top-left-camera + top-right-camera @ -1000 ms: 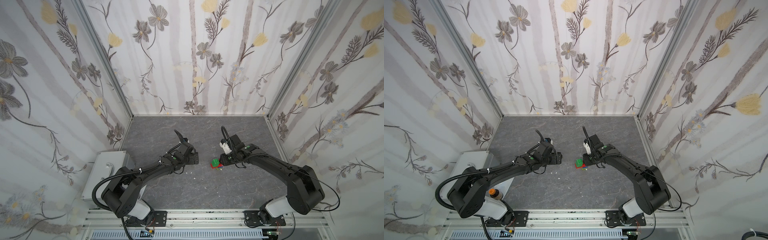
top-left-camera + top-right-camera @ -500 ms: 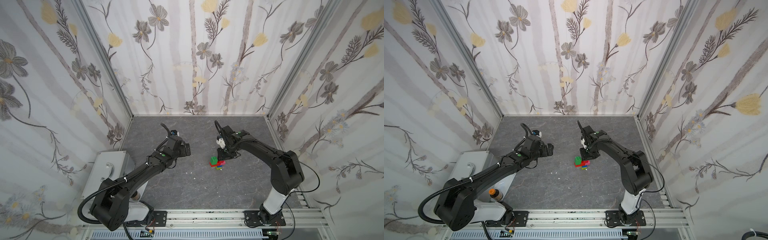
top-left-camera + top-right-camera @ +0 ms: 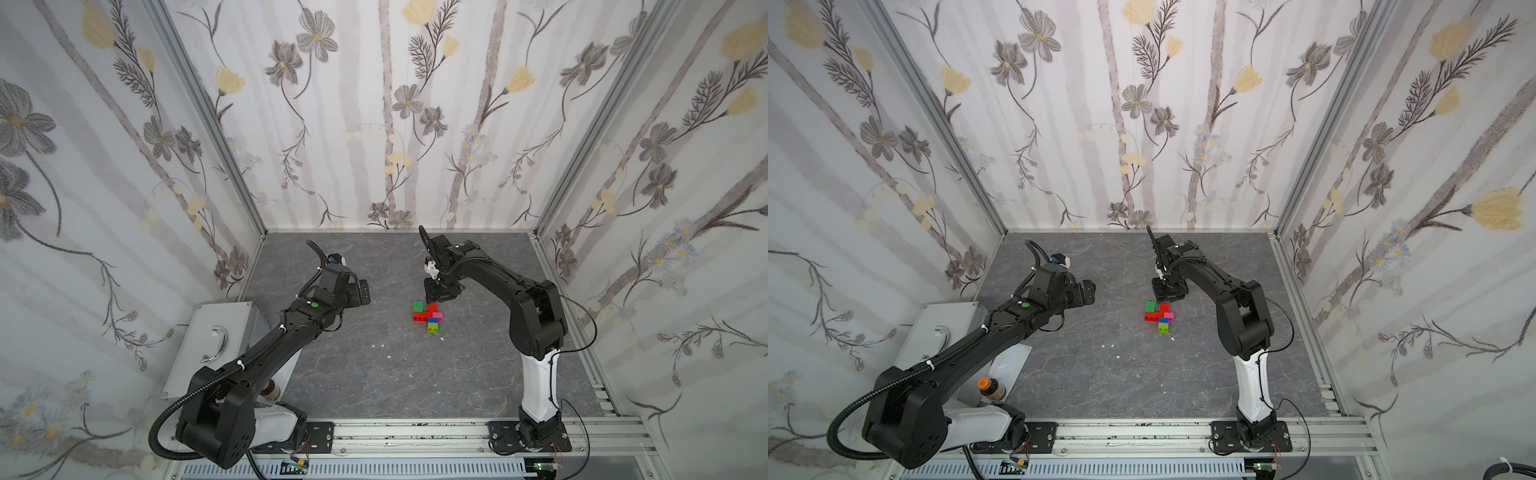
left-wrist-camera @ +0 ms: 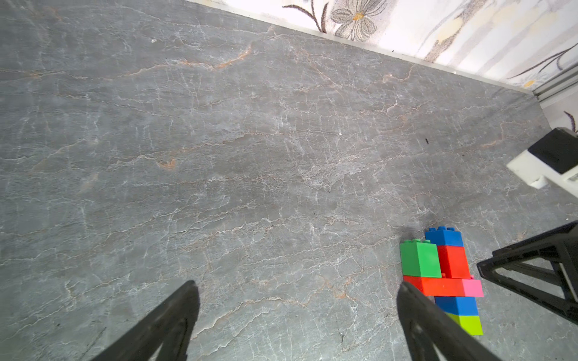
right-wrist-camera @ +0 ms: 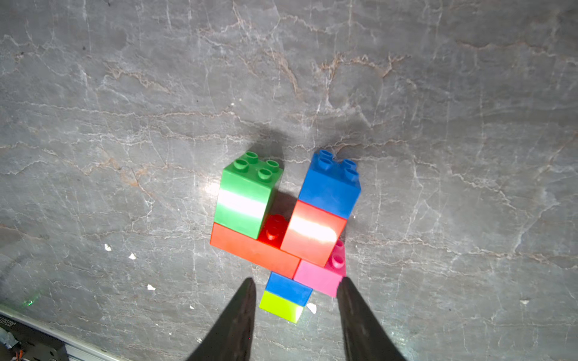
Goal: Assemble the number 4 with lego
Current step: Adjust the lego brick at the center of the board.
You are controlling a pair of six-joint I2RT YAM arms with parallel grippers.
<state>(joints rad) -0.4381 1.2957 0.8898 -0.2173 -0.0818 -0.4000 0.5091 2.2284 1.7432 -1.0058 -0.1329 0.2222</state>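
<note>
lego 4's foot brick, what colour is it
Lime green plastic brick, clearest in the right wrist view.

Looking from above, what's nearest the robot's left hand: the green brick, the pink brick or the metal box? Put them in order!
1. Green brick: on the lego 4's side facing the left hand.
2. Pink brick: on its far side.
3. Metal box: farthest, off the opposite way.

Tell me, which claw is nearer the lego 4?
Right. The right gripper hovers by the far end of the number 4; the left gripper sits well off to its side.
</note>
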